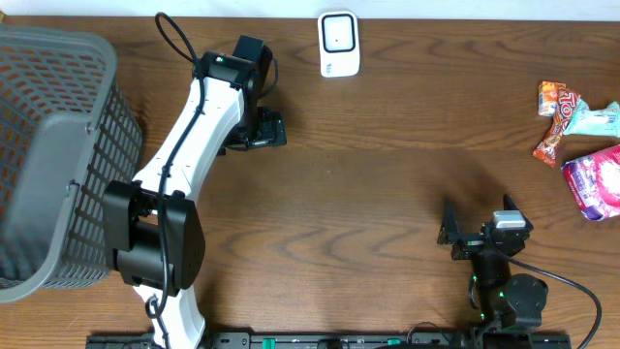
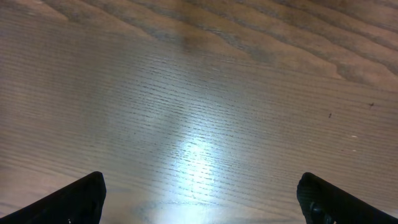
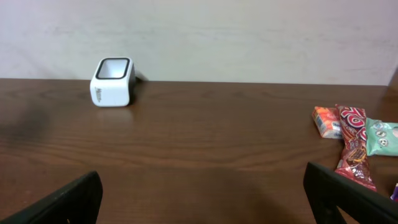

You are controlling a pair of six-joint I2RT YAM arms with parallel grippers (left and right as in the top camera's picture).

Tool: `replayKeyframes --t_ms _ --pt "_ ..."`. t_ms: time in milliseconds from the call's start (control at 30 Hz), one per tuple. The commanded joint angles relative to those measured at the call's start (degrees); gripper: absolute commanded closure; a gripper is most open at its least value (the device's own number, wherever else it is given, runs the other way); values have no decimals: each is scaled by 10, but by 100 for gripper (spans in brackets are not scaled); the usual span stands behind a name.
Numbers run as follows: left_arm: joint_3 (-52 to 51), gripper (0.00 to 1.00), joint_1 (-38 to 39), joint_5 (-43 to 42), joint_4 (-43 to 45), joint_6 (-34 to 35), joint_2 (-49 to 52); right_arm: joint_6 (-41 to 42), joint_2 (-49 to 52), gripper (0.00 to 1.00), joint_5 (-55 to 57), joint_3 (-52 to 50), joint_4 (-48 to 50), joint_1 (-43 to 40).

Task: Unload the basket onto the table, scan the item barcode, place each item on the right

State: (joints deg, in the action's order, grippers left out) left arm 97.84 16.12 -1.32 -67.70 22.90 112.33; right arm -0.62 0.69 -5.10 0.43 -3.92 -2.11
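Observation:
The white barcode scanner (image 1: 339, 44) stands at the table's far edge, and the right wrist view shows the scanner (image 3: 112, 82) at the far left. Several snack packets lie at the right: an orange one (image 1: 551, 96), a red bar (image 1: 560, 124), a mint packet (image 1: 597, 119) and a pink bag (image 1: 595, 180). My left gripper (image 1: 260, 129) hangs open over bare wood left of the scanner; in its own view the left gripper (image 2: 199, 186) holds nothing. My right gripper (image 1: 477, 228) sits open near the front right, and the right gripper (image 3: 202, 186) faces the back wall, empty.
A grey mesh basket (image 1: 58, 155) fills the left side of the table. The left arm (image 1: 179, 155) stretches diagonally from the front edge toward the back. The orange packet (image 3: 326, 121), red bar (image 3: 354, 146) and mint packet (image 3: 382, 137) lie ahead and right of the right gripper.

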Motion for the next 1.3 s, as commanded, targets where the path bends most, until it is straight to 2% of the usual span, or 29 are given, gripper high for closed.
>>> replayKeyframes --t_ms 0,1267 --pt "-2 2 -2 5 -4 1 6 3 -4 1 11 -1 -6 4" --pt "-2 2 -2 5 -4 1 6 0 -4 1 1 -1 -4 18"
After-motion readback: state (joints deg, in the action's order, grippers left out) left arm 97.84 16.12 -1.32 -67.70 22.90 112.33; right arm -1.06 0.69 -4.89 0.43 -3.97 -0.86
